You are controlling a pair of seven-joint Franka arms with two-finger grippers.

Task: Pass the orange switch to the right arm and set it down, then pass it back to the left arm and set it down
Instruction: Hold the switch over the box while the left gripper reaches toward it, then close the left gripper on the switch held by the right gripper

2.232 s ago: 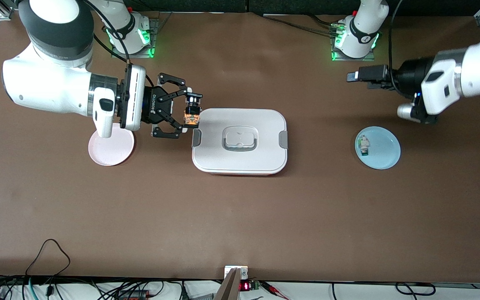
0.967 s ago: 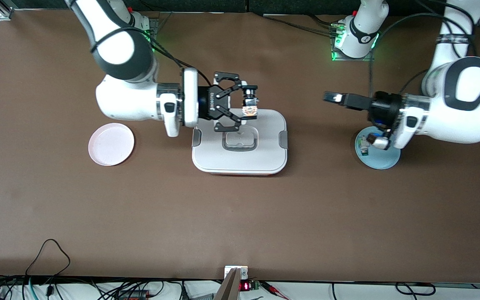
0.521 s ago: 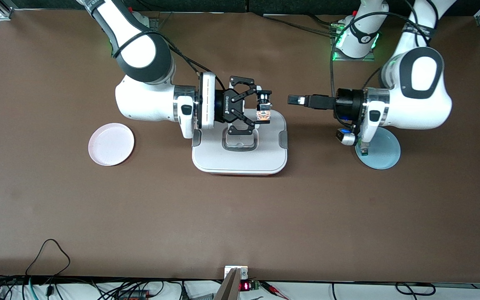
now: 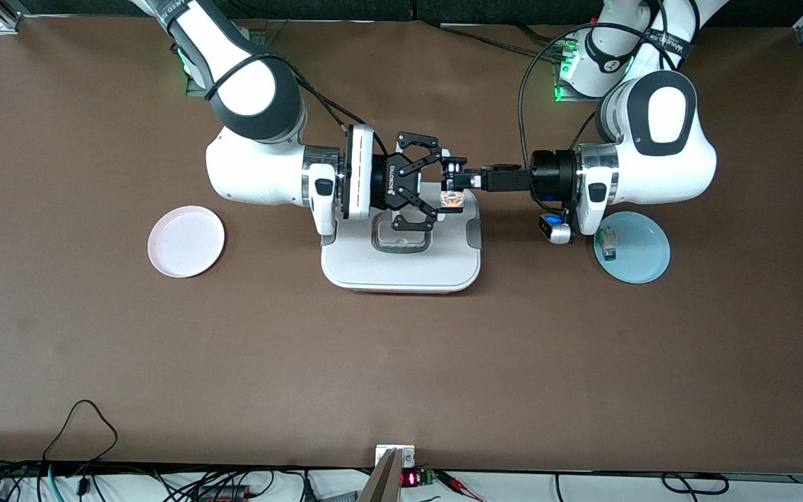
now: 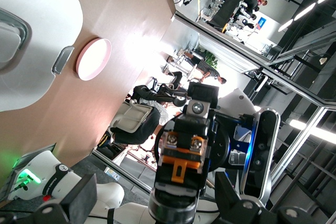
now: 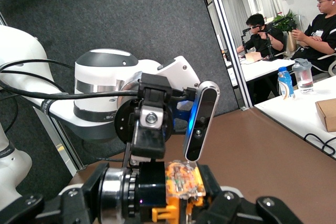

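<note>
Brown surface (image 4: pixel 401 362), matte, with my two bases along one edge. White box (image 4: pixel 401 258) sits mid-surface, lid handle up, grey latches at both ends, reddish strip along its bottom edge.

My right gripper (image 4: pixel 436 187) is held level in the air over the box, above the part of the lid toward my bases. Its fingers (image 4: pixel 421 139) are clamped on the orange switch (image 4: pixel 452 199): black at one end, clear and orange at the other, held clear of the lid. In the right wrist view the orange switch (image 6: pixel 181 182) sits between my black fingers (image 6: pixel 220 205), and my other arm's gripper faces it close by.

My left gripper (image 4: pixel 463 180) is also in the air, level, over the edge of the box toward the left arm's end of the surface, pointing at the switch. Its fingers are apart, one on each side of the switch in the left wrist view (image 5: pixel 181 166); whether they touch it I cannot tell.

Pink plate (image 4: pixel 186 241) lies toward the right arm's end of the surface, well apart from the box. Blue plate (image 4: pixel 642 254) lies toward the left arm's end and carries a small white-and-green component (image 4: pixel 607 245).
</note>
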